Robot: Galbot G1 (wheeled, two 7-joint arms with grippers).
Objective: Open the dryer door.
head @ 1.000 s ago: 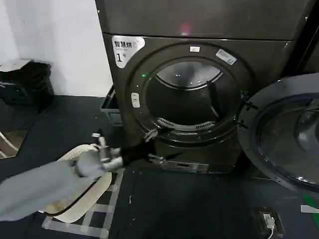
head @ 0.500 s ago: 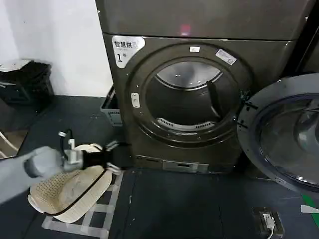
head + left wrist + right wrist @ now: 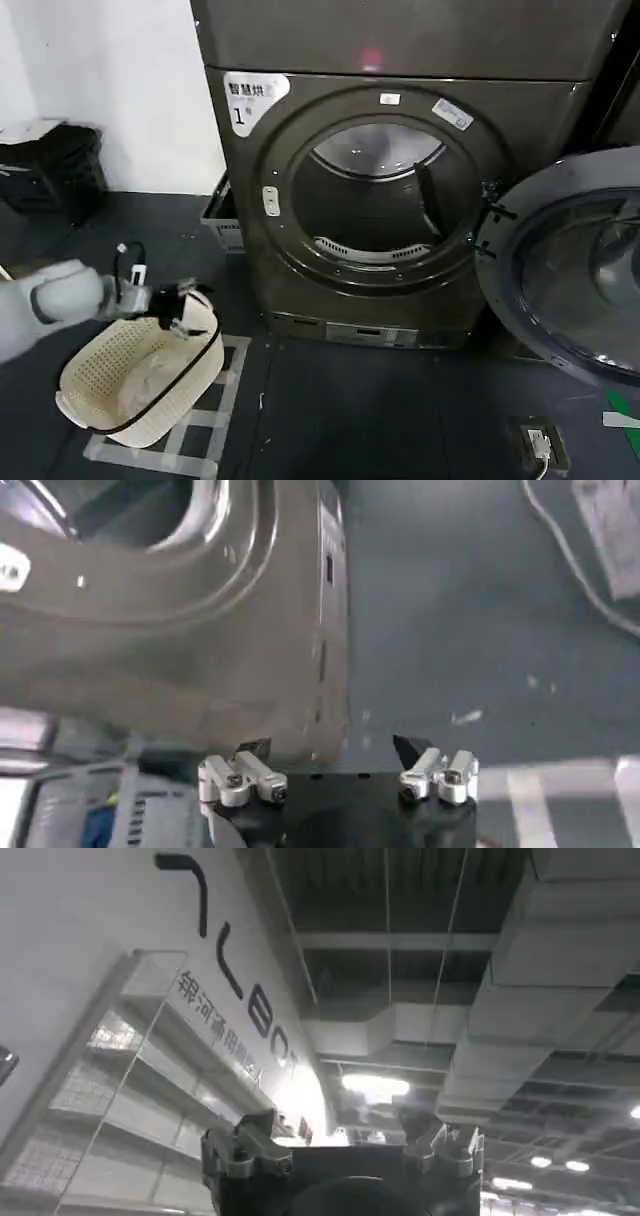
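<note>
The dryer door point(image 3: 575, 285) stands swung wide to the right of the machine, its grey rim and dark glass facing me. The round drum opening point(image 3: 375, 200) is uncovered. My left gripper point(image 3: 183, 306) hovers low at the left, over the far rim of a cream laundry basket point(image 3: 105, 375), well clear of the door. In the left wrist view this gripper point(image 3: 330, 752) is open with nothing between its fingers, and the dryer's front panel point(image 3: 200, 630) lies beyond it. My right gripper point(image 3: 335, 1126) points up at the ceiling, open and empty.
A grey crate point(image 3: 224, 222) sits on the floor at the dryer's left side. A black bin point(image 3: 55, 165) stands by the white wall. White tape lines point(image 3: 200, 445) mark the dark floor under the basket. A small black device point(image 3: 540, 445) lies below the open door.
My left arm has drawn back from the dryer's lower front, moving left and ending over the basket. The door has stayed swung wide.
</note>
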